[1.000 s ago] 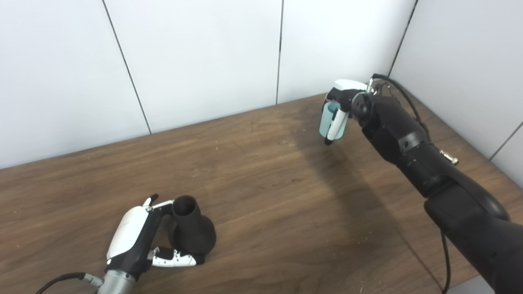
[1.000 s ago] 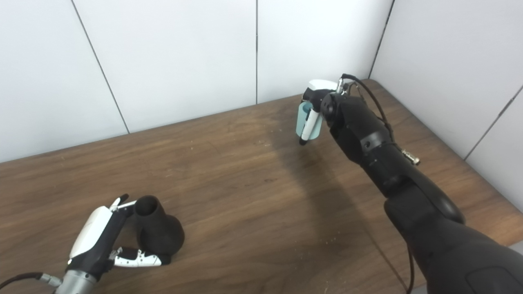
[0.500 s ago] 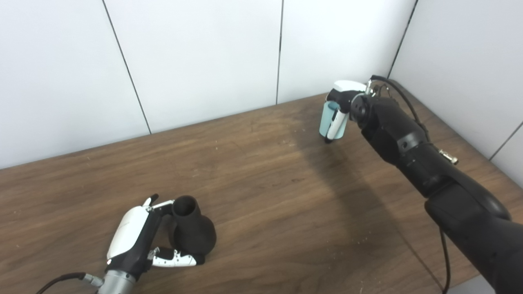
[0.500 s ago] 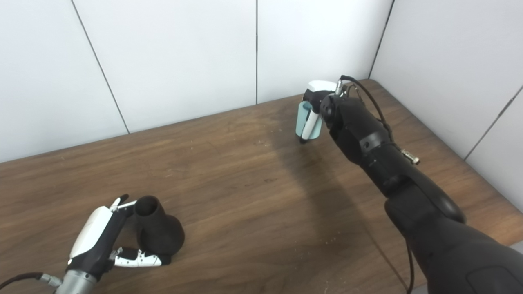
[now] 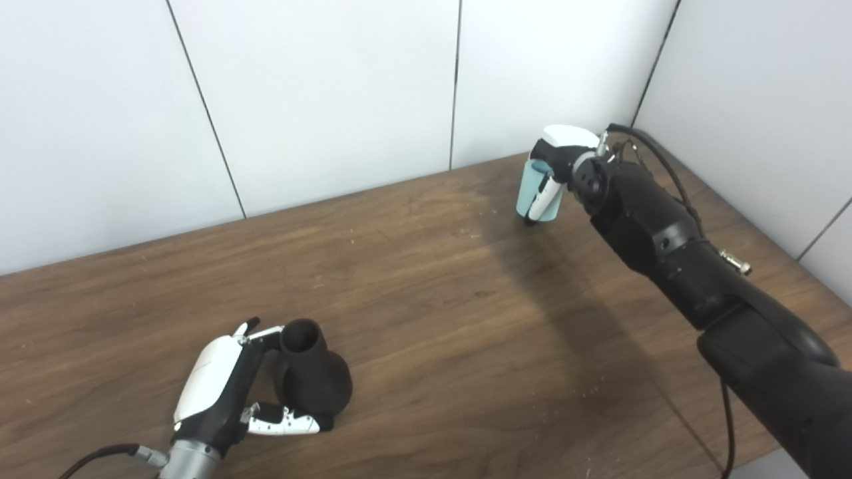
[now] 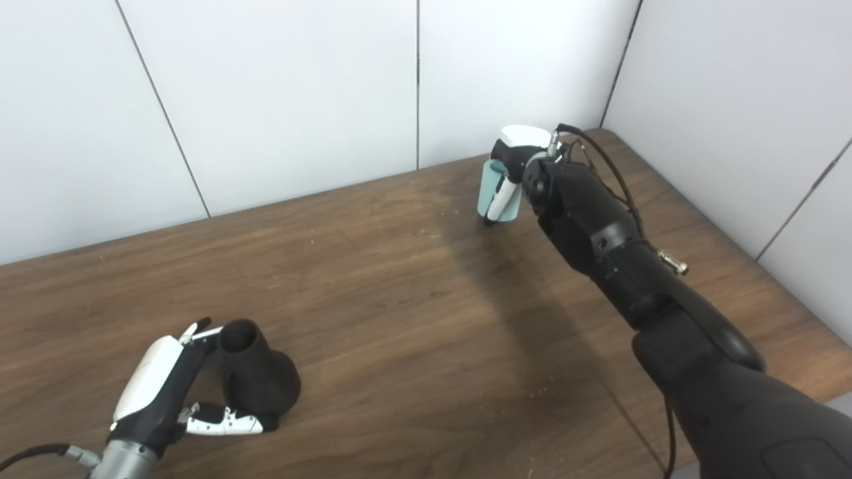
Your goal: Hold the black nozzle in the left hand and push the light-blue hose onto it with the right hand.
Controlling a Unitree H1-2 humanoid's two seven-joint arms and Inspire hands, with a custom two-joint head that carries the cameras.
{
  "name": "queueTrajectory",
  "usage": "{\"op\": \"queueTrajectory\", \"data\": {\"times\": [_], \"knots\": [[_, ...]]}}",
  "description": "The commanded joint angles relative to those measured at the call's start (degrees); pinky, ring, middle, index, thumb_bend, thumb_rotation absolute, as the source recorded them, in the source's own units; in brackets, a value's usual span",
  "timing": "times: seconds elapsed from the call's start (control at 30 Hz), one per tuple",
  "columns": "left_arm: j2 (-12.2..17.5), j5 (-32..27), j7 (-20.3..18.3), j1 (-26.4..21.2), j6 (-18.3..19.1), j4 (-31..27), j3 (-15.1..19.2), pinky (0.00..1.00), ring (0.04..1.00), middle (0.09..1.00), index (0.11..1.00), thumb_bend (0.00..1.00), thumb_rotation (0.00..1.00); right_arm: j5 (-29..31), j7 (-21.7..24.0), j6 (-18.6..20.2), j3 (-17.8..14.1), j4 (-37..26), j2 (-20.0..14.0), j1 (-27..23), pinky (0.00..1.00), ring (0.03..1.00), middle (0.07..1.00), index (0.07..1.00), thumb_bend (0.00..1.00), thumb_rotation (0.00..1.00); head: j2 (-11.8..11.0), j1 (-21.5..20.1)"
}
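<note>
The black nozzle (image 5: 313,379) stands upright on the wooden table (image 5: 426,299) at the front left, its round opening facing up. My left hand (image 5: 223,389) is wrapped around it, fingers behind the neck and thumb along the base. Far across the table at the back right, my right hand (image 5: 556,169) is shut on the short light-blue hose (image 5: 532,193), which it holds upright just above the tabletop. A white finger crosses the front of the hose and hides part of it.
White wall panels close off the table at the back and on the right. A black cable (image 5: 655,159) runs along my right forearm. Bare wood lies between the two hands.
My right hand has lifted the light-blue hose a little and shifted it slightly left. The left hand and the nozzle have not moved.
</note>
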Motion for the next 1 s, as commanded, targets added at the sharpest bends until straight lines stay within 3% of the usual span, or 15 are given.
{"op": "queueTrajectory", "data": {"times": [0.0,0.33,0.47,0.73,0.97], "knots": [[1.06,0.80,-4.87,2.52,1.91,1.80,-2.30,0.98,0.680,0.502,0.474,0.52,0.00,-0.58,-3.34,-1.67,-0.68,-1.66,-2.12,-2.27,0.32,0.418,0.502,0.484,0.50,0.00,0.03,-0.03],[0.74,1.43,-4.95,2.55,2.72,1.17,-2.70,0.98,0.680,0.504,0.472,0.52,0.00,-0.61,-0.85,0.69,-0.98,-10.58,-2.49,-1.22,0.32,0.425,0.505,0.486,0.50,0.00,0.62,3.01],[0.18,1.63,-4.87,2.55,3.50,0.96,-3.12,0.98,0.680,0.505,0.471,0.52,0.00,-0.42,1.37,1.58,-1.57,-17.78,-2.46,0.42,0.31,0.427,0.514,0.501,0.50,0.00,0.89,4.75],[-1.58,4.13,-5.53,2.43,7.02,-0.26,-4.96,0.98,0.683,0.521,0.460,0.52,0.00,1.16,6.39,1.98,-3.68,-33.25,-1.17,5.59,0.30,0.420,0.521,0.512,0.50,0.00,1.34,12.85],[-3.04,6.02,-5.80,2.15,10.15,-1.15,-6.61,0.98,0.684,0.525,0.457,0.52,0.00,3.35,13.86,2.17,-7.47,-44.55,1.79,8.82,0.31,0.422,0.503,0.493,0.50,0.00,1.29,16.91]]}}
